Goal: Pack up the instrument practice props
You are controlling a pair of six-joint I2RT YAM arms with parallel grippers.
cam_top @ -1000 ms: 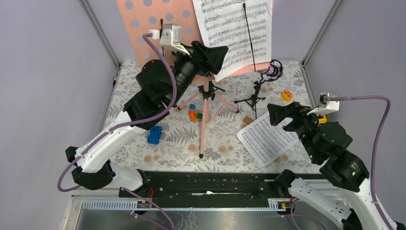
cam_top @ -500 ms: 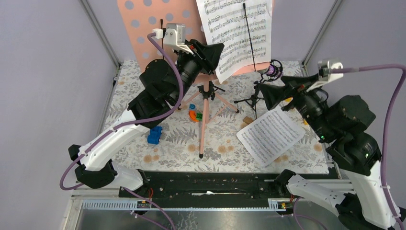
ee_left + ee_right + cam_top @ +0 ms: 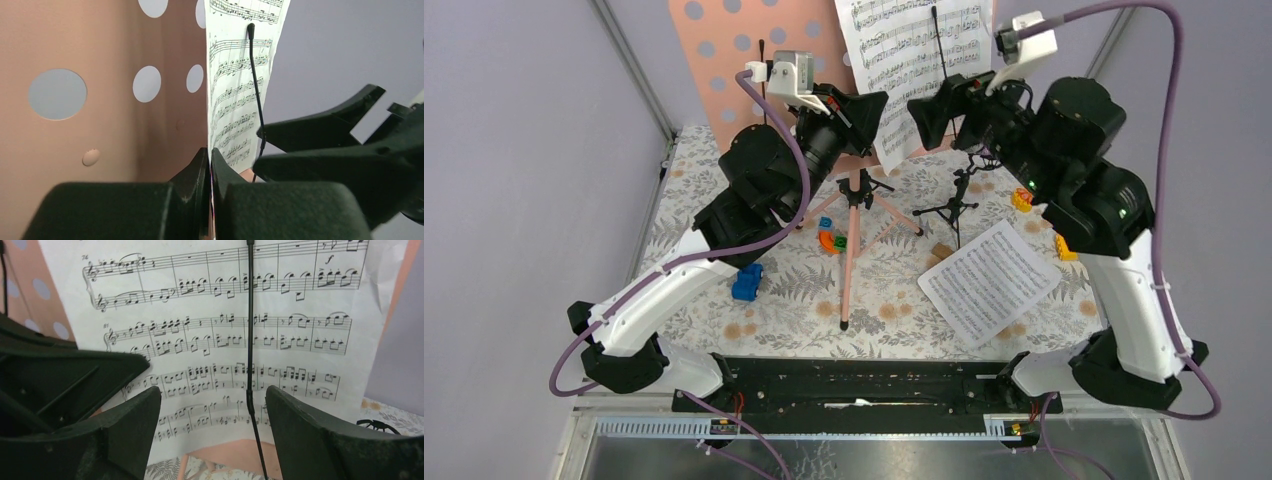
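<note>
Evidently my left pincer (image 3: 210, 156) was clamped on the left edge of the sheet-music page (image 3: 240, 90) on the far rack (image 3: 100, 125), my right pincer (image 3: 212, 392) agape before it, so I judged a slow pull from under the wire (image 3: 250, 340) safest.

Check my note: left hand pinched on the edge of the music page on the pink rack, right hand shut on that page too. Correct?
Not quite. The left hand is pinched on the edge of the music page on the pink rack, but the right hand is open, spread wide in front of that page; the right wrist view shows it.
</note>
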